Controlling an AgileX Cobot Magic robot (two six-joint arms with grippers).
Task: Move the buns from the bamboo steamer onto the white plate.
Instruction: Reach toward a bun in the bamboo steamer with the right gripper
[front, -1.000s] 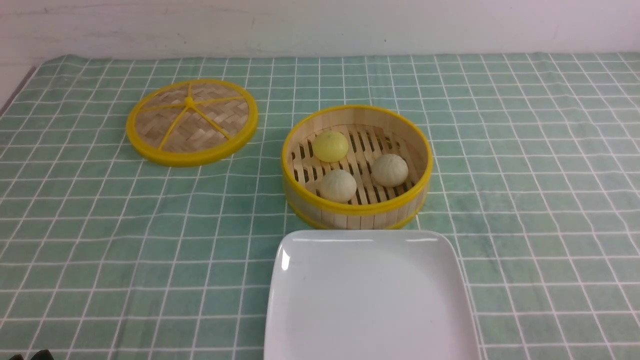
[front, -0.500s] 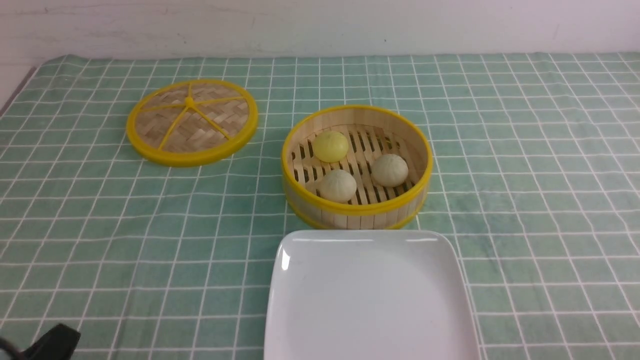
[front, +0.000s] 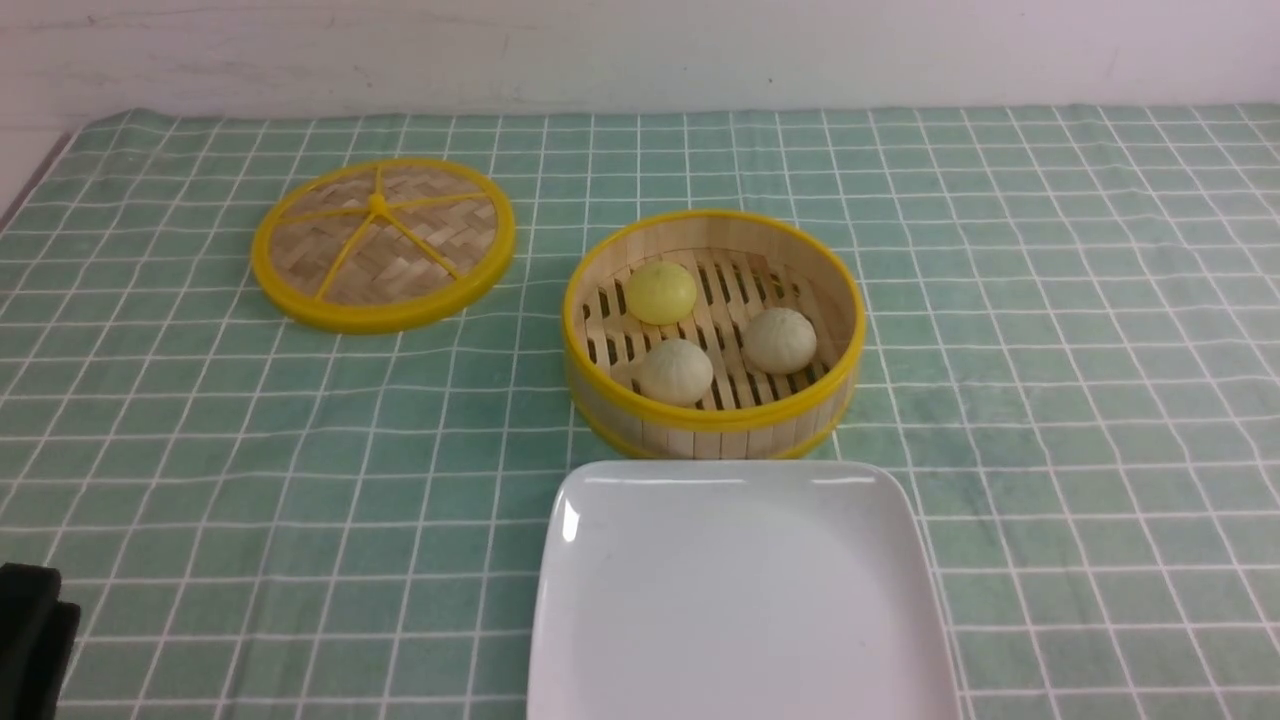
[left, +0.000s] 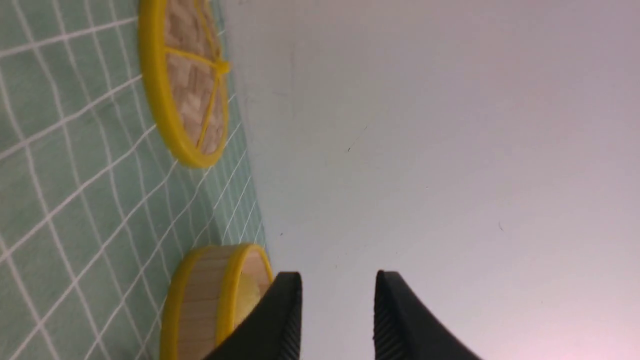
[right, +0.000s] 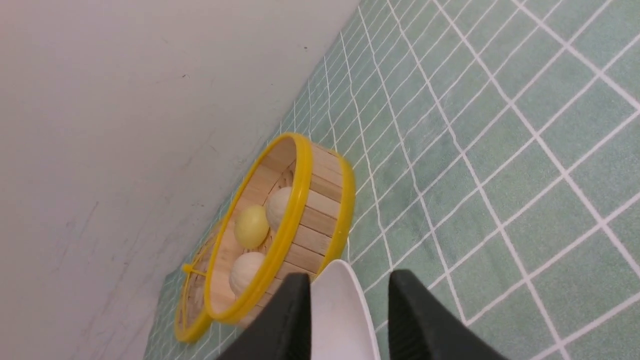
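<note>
Inside the bamboo steamer (front: 715, 435) three buns (front: 675, 371) are sitting, the white plate (front: 740, 600) lying nearby; left and right jaws are standing released.

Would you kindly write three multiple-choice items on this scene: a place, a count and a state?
1. Where does the flat woven lid with the yellow rim lie, relative to the round bamboo steamer with yellow rims?
A. on top of it
B. on the green checked cloth, to its left
C. inside it

2. How many small round buns lie in the steamer?
A. two
B. three
C. four

3. How does the left gripper hold its jaws?
A. shut on a bun
B. shut on the lid
C. apart, holding nothing

Answers:
1 B: the lid rests flat on the cloth, apart from the steamer.
2 B: one pale yellow and two off-white sit inside.
3 C: the left wrist view shows only wall between them.
</note>
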